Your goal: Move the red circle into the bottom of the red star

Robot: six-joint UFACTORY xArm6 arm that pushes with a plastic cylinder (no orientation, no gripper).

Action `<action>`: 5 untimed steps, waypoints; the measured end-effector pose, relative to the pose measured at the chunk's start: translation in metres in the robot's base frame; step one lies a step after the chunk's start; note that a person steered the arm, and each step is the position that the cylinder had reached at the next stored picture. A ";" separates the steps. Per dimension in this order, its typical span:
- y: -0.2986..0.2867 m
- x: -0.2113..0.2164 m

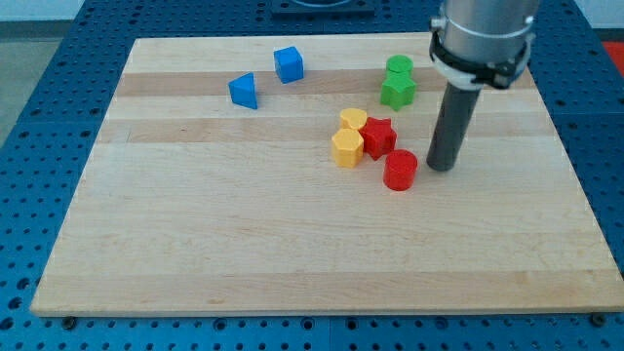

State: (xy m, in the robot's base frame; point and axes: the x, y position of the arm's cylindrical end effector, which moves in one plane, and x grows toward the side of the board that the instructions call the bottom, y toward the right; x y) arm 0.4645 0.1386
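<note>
my tip (441, 168) has no jaws, holds nothing; just right of red circle (400, 170); red star (378, 136) just above circle

We see a wooden board (195, 263) resting on a blue perforated table (39, 107). Far on the left lie two blue blocks, a wedge-like one (244, 91) and a cube (289, 64) just right of it. Far on the right, a green cylinder (399, 67) touches a green star (398, 91). Near the middle, two yellow blocks, one (353, 121) behind the other (346, 148), touch each other.
</note>
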 end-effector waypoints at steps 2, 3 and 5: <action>-0.044 0.028; -0.053 0.028; -0.034 0.027</action>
